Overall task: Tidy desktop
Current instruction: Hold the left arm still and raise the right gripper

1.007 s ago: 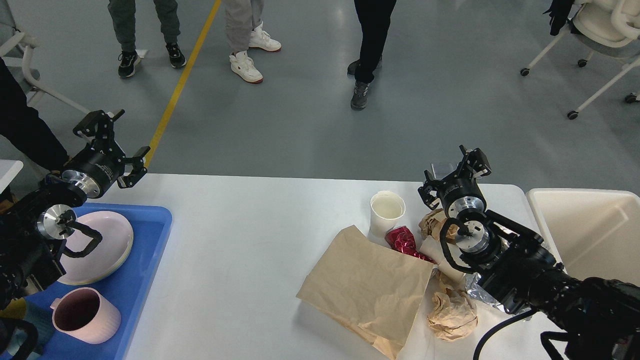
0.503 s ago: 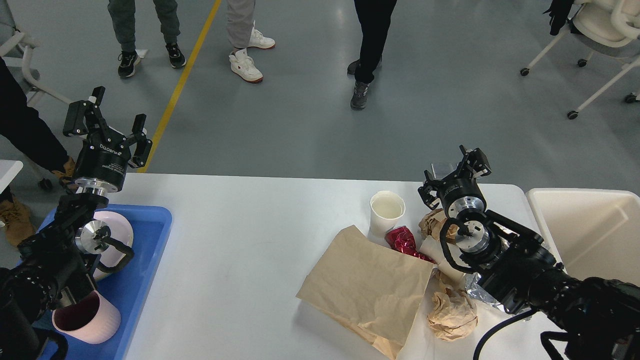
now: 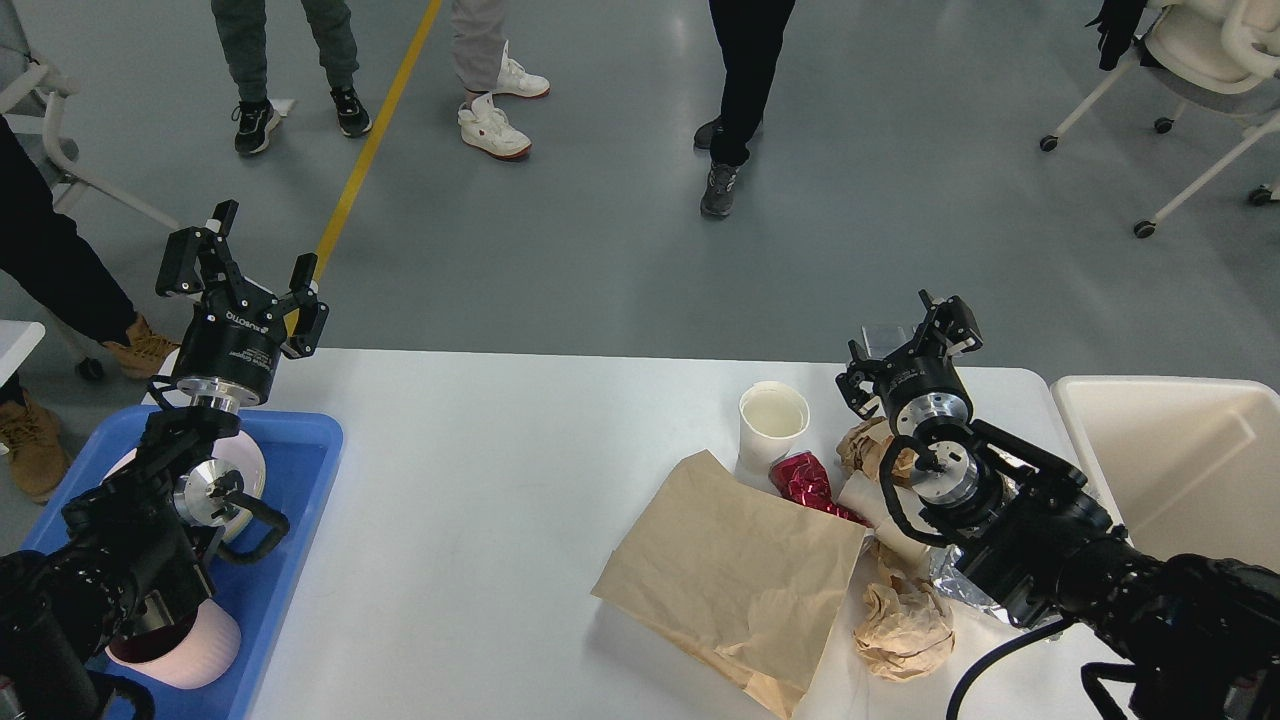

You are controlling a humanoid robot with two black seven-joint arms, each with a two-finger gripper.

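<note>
Above the blue tray, left gripper raised, fingers spread, empty. Right gripper (state unclear) over desktop litter: one paper cup, one brown bag.

A grey, smooth floor lies under even light; a yellow line crosses it at upper left; a white wheeled chair stands at upper right; bystanders' legs stand along the top.
</note>
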